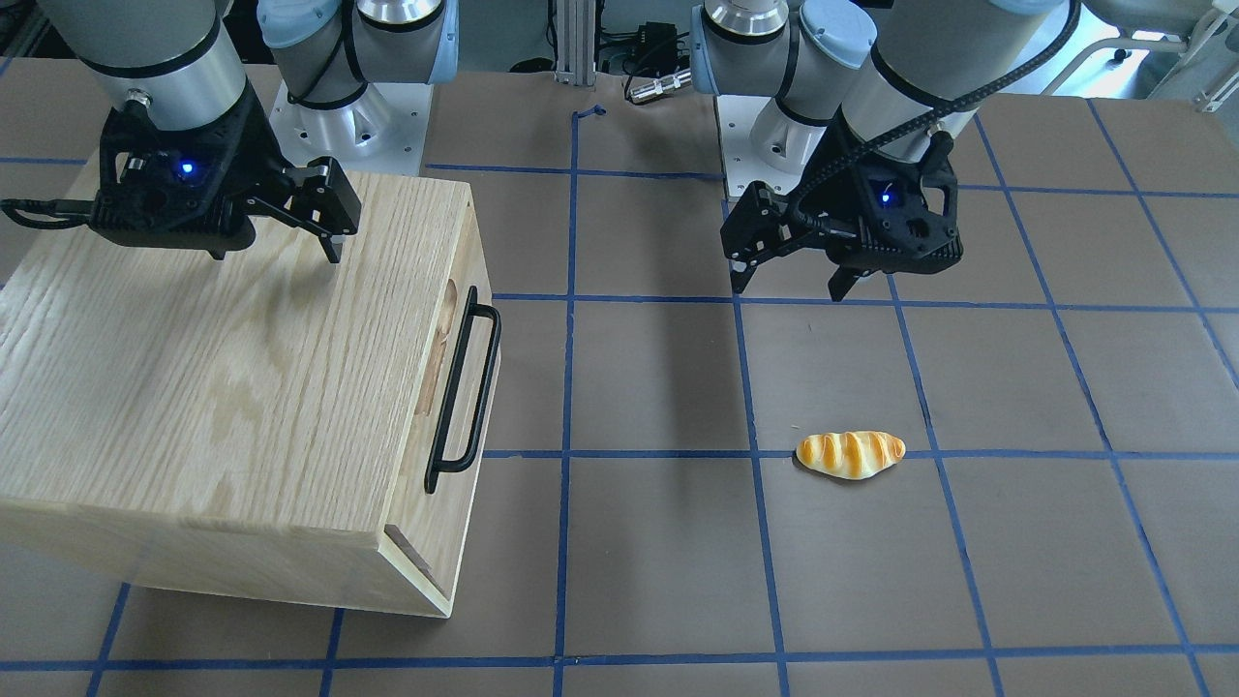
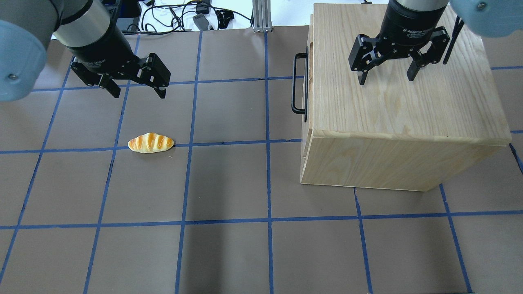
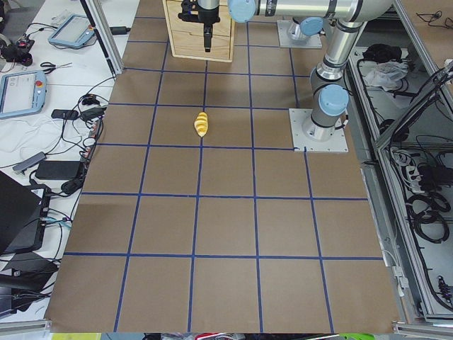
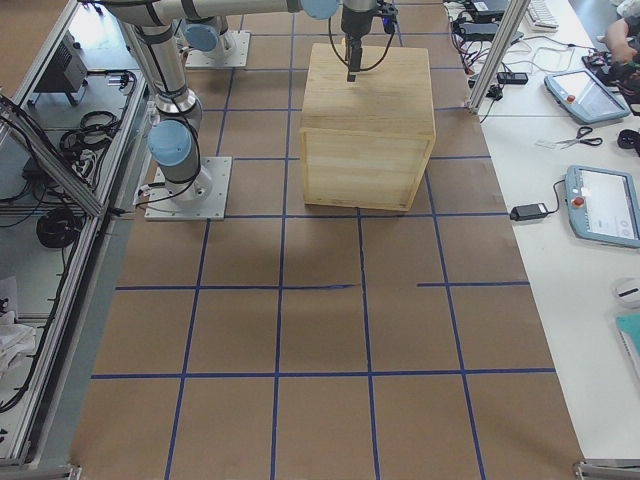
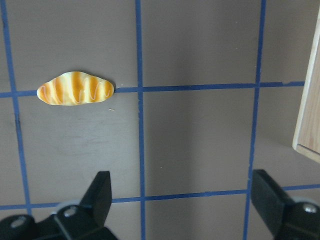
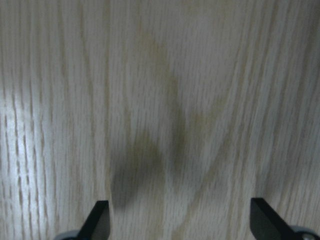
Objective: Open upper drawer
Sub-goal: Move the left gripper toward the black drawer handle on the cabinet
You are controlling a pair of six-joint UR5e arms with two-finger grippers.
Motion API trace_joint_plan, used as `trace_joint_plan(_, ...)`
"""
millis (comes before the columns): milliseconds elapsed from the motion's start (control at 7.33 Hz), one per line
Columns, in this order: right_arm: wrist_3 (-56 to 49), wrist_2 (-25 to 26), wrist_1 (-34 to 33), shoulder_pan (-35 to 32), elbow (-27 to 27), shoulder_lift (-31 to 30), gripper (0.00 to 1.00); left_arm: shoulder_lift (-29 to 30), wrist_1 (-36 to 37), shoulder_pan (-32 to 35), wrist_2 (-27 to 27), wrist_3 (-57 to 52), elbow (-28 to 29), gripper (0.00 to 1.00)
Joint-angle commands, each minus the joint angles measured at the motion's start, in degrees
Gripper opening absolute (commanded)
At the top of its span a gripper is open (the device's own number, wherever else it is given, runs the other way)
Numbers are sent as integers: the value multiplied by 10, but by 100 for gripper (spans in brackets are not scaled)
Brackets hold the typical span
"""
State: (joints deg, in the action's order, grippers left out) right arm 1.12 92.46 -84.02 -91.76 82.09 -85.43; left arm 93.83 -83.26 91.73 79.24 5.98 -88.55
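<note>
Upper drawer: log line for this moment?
pale-wood upper drawer shut, black bar handle untouched | right tool open above oak cabinet top | left tool open

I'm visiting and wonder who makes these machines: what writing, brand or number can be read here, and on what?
"2F Adaptive", white print on the body of the black two-finger right gripper; the words after it are unclear.
White print on the black two-finger left gripper: too blurred to read.
Pale oak-grain cabinet, striped golden bread roll: no writing visible.
</note>
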Motion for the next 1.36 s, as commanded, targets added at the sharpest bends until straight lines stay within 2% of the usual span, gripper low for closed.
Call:
trace_joint_plan(0, 0, 0, 0, 0, 0, 0, 100, 48, 76, 32, -84, 116, 0, 100)
trace_joint_plan(273, 0, 0, 0, 0, 0, 0, 100, 89, 140, 84, -132, 169, 4, 100)
trace_joint_plan(545, 0, 0, 0, 0, 0, 0, 100, 122, 198, 117, -156, 199, 6, 100)
trace_joint_plan(1227, 0, 0, 0, 0, 0, 0, 100, 154, 242, 143, -160, 214, 2, 99)
